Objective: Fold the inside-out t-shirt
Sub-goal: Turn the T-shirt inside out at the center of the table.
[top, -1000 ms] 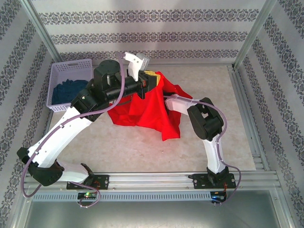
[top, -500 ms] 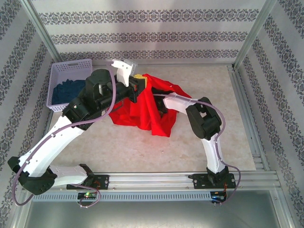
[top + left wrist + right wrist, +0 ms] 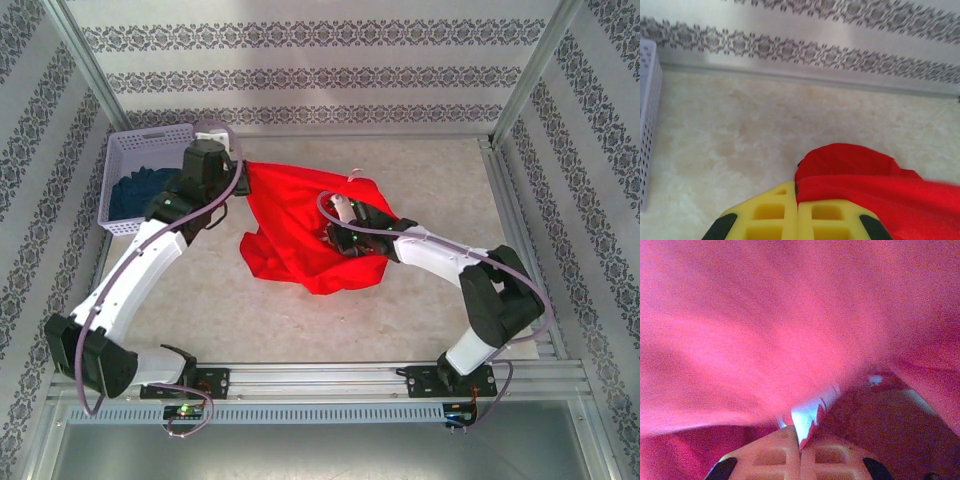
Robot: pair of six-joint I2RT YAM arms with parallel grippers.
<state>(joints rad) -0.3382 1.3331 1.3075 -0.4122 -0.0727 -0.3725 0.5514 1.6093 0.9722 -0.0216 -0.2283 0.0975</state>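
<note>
Left pincer (image 3: pixel 797 192) was closed on an edge of the shirt (image 3: pixel 865 185). In its wrist view the two yellow fingers (image 3: pixel 770 215) met at the bottom centre, with red cloth coming out of the seam between them and bulging up and to the right over the pale bench (image 3: pixel 740 135). A wall of the basket (image 3: pixel 647 125) stood at the left edge of that frame, and a patterned wall (image 3: pixel 840 45) ran across the top.

From above, the left pincer (image 3: pixel 240 168) sat in the upper left, just right of the basket (image 3: pixel 150 135) that held blue cloth (image 3: pixel 135 190). The shirt (image 3: pixel 290 215) lay rumpled on the bench (image 3: pixel 430 180) at the middle of the frame, drawn out from that pincer's corner toward the lower right, its lower edge bunched in folds.

The right pincer (image 3: pixel 335 232) was moving above the bench, in among the cloth of the shirt's right half, the arm reaching in from the lower right. Its own view was close and blurred – red cloth (image 3: pixel 765 330) spread over the whole upper frame, darker folds in the lower right. The fingers (image 3: pixel 770 457) were shut at the bottom centre, and a small white tag (image 3: pixel 807 415) stuck up from the line where they met, so this pincer too gripped the shirt. I could not tell what was printed on the tag.
</note>
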